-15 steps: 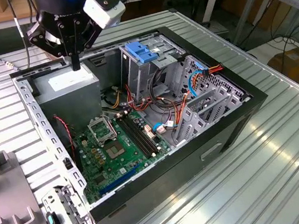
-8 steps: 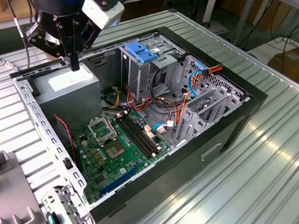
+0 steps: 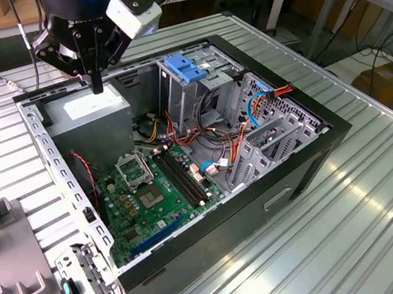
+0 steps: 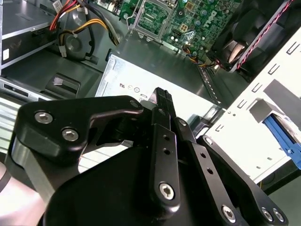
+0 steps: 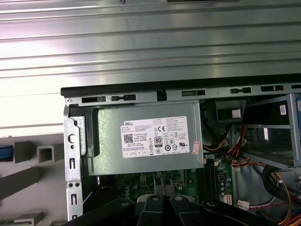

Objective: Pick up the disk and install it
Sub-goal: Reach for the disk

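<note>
The end effector, fingers pressed together with nothing between, hangs above the grey power supply; its body hides some far rim of the open computer case

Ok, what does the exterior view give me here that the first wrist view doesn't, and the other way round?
Exterior view: the whole open case, its CPU socket, and the gripper poised above the power supply. First wrist view: the power supply's white sticker seen square-on, and the slotted case rim behind it. Shared: power supply, green motherboard, ribbed metal table.
</note>
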`<move>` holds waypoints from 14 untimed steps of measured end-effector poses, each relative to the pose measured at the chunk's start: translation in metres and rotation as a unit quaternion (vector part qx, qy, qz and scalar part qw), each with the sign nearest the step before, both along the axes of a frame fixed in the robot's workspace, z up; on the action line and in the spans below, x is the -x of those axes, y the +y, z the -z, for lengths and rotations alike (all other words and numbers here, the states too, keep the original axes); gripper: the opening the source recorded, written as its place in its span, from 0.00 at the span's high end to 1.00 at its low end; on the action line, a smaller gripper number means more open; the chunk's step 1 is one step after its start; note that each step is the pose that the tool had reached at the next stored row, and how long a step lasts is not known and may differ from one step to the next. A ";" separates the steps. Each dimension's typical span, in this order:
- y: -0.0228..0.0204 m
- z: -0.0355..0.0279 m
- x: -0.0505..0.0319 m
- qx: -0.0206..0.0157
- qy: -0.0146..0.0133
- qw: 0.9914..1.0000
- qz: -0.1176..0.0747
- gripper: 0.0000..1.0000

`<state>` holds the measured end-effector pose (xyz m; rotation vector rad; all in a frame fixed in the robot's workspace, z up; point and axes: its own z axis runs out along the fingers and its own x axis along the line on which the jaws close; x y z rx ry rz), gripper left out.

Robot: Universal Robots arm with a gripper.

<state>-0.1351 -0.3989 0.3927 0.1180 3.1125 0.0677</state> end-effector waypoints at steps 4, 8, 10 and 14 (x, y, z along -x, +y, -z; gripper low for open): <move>0.0000 0.0001 0.0009 0.000 0.000 1.000 0.000 0.89; 0.0000 0.0002 0.0021 0.000 0.000 1.000 0.000 0.89; 0.0000 0.0002 0.0024 0.000 0.000 1.000 0.000 0.89; 0.0000 0.0003 0.0031 0.000 0.000 1.000 0.000 0.89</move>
